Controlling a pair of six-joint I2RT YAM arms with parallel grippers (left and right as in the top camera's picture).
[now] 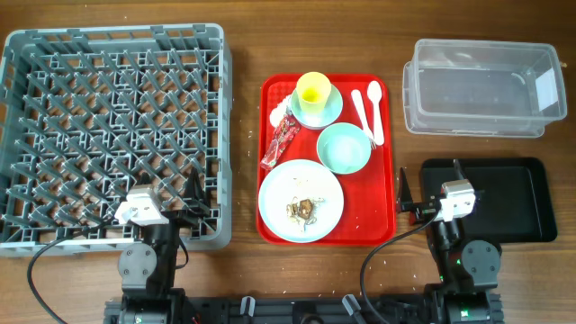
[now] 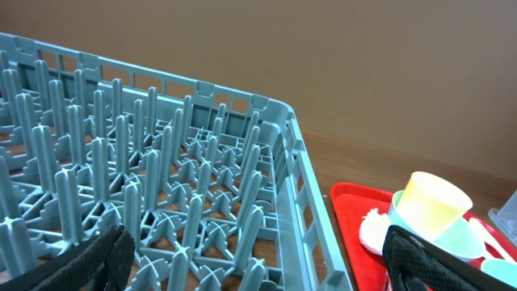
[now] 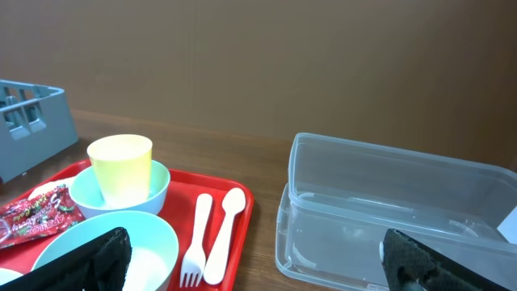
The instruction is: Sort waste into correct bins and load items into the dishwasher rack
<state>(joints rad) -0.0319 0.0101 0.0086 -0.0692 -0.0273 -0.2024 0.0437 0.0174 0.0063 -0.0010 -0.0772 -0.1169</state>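
Left claw (image 2: 254,236) wide, empty, above dishwasher rack (image 1: 117,34) near edge | right claw (image 3: 254,237) wide, empty, over black tray (image 1: 513,209) edge | yellow cup (image 1: 312,88), 2 bowls (image 1: 343,148), plate (image 1: 277,192), wrapper (image 1: 281,135) on red serving tray (image 1: 382,209).

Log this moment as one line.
stage: not begun | left gripper: open, empty, above rack corner | right gripper: open, empty, by black tray | dishes, wrapper, scraps: on red tray | tub: empty

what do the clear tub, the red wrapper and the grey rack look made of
The clear tub is likely hard plastic: glossy, see-through walls. The red wrapper is probably thin plastic or foil film: shiny and creased. The grey rack looks like moulded matte plastic, with uniform pegs and latticed walls.
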